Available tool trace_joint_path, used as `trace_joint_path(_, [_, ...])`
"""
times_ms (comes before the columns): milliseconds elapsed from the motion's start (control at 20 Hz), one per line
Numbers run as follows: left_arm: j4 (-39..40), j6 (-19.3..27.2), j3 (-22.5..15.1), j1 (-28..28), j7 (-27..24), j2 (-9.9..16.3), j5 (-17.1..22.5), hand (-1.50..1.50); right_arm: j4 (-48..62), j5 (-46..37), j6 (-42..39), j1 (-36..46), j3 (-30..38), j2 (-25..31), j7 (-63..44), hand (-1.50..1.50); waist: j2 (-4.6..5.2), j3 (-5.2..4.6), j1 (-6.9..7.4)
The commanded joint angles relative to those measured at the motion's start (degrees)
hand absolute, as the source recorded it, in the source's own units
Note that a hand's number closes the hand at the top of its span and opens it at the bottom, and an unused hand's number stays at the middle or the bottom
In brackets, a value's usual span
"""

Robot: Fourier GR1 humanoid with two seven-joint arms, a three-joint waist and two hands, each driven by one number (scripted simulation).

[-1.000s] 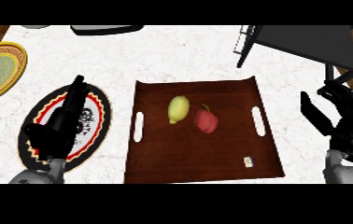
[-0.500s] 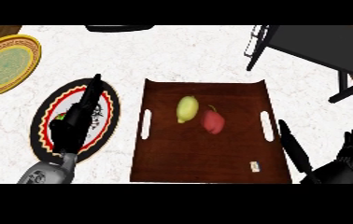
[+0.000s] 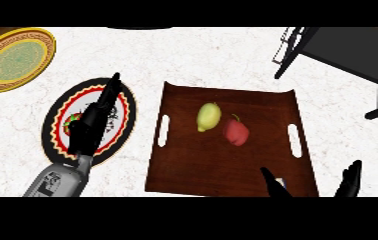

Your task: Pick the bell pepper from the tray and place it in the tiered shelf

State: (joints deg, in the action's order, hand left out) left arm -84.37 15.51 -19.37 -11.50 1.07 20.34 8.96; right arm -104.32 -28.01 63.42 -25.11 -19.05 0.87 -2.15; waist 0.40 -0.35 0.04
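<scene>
Currently the red bell pepper sits mid-tray, touching a yellow-green lemon on its left. Right hand at lower right: fingers straight, holding nothing. Left hand rests flat over the plate. Risk: reaching in could nudge the lemon or snag both. Pepper is small, glossy, stem up.

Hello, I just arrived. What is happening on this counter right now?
A robot is about to pick up a red bell pepper that lies on a dark wooden tray, touching a yellow-green fruit. Nothing is held yet. The right hand shows only its fingers at the lower edge, over the tray's near right corner, open. The left hand lies open over a patterned plate left of the tray. The black shelf stands at the upper right.
</scene>
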Motion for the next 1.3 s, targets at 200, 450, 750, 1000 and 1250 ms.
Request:
trace_joint_path(200, [0.9, 1.1, -0.8, -1.3, 0.0, -1.7, -1.7, 0.00, -3.2, -18.2, -12.8, -8.5, -3.5, -0.8, -17.4, -1.50, 0.76, -0.32, 0.85])
trace_joint_path(450, [1.7, -0.7, 0.2, -2.4, -0.2, -0.6, -0.9, 0.00, -5.8, -28.0, -23.8, -10.2, -3.4, -0.9, -29.3, -1.50, 1.27, -0.53, 1.45])
trace_joint_path(750, [1.7, -1.4, -0.6, -2.4, 0.4, -1.6, -0.6, 0.00, -12.1, -41.2, -36.8, -4.6, -6.2, -0.9, -48.5, -1.50, 0.85, -0.29, 1.93])
trace_joint_path(1000, [2.8, -0.5, -0.3, -2.4, -0.6, -2.5, -1.4, 0.00, -17.8, -50.4, -49.0, 6.3, -12.0, -0.9, -66.5, -1.50, 0.20, -0.07, 1.68])
trace_joint_path(1250, [5.2, -1.2, 1.0, -3.8, -0.6, -3.0, -1.0, 0.00, -14.4, -55.8, -55.4, 19.1, -18.8, -0.9, -80.5, -1.50, -0.01, 0.09, 1.00])
